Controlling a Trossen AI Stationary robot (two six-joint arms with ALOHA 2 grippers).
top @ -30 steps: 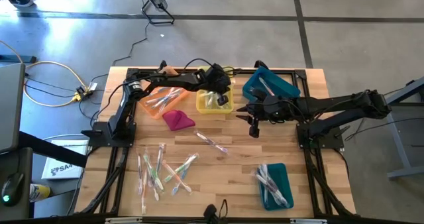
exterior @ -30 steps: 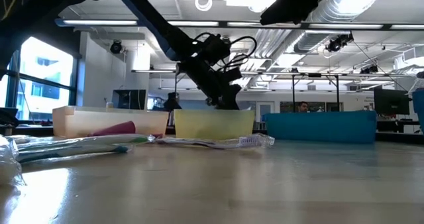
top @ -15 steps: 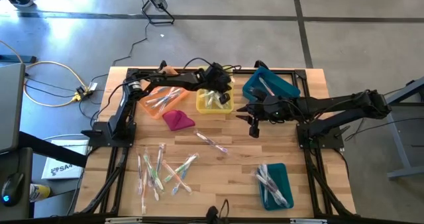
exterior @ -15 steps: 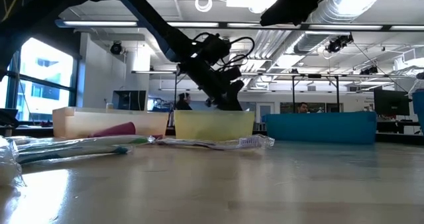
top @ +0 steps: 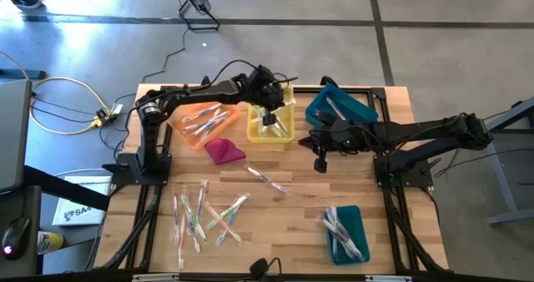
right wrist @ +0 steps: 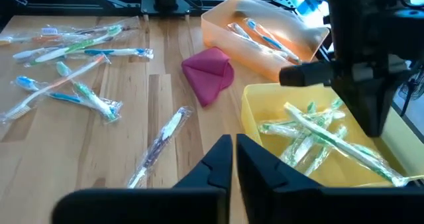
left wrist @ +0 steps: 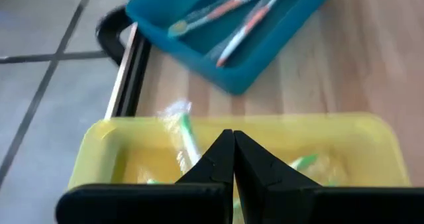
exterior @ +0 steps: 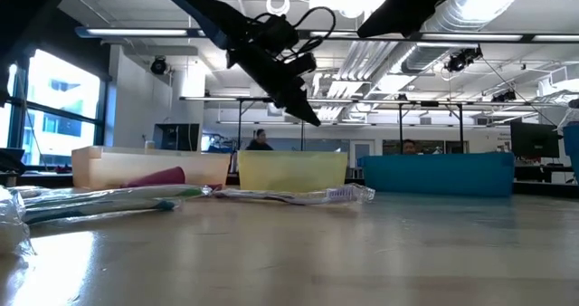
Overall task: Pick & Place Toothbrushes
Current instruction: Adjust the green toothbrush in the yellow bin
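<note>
From above we see the left gripper (top: 269, 118) hanging over the yellow bin (top: 271, 125), its fingers pressed together on nothing, with green wrapped toothbrushes lying in the bin right under them. The right gripper (top: 319, 160) waits over bare counter (top: 300, 215) beside that bin, fingers likewise together and empty; a single wrapped toothbrush (top: 267, 179) lies just beyond its tips. The orange bin (top: 205, 120) and the two teal bins (top: 340, 108) (top: 345, 232) already hold brushes, while a loose pile of toothbrushes (top: 204, 215) rests well away from both pairs of fingers, and a magenta cloth (top: 224, 151) sits near the orange bin. At counter height, we find the left fingers (exterior: 304, 113) raised clear above the yellow bin's rim, holding nothing, the lone wrapped brush lying in front of the bin. Through the left wrist camera our closed fingers (left wrist: 232, 159) point down into the yellow bin, green brushes to either side of the tips and the far teal bin beyond. Through the right wrist camera the shut fingers (right wrist: 233, 159) aim toward the lone brush, with the yellow bin's green brushes just beside them and the loose pile farther off. We judge the sorting partly done: several brushes are binned, but the lone brush and the whole pile remain.
</note>
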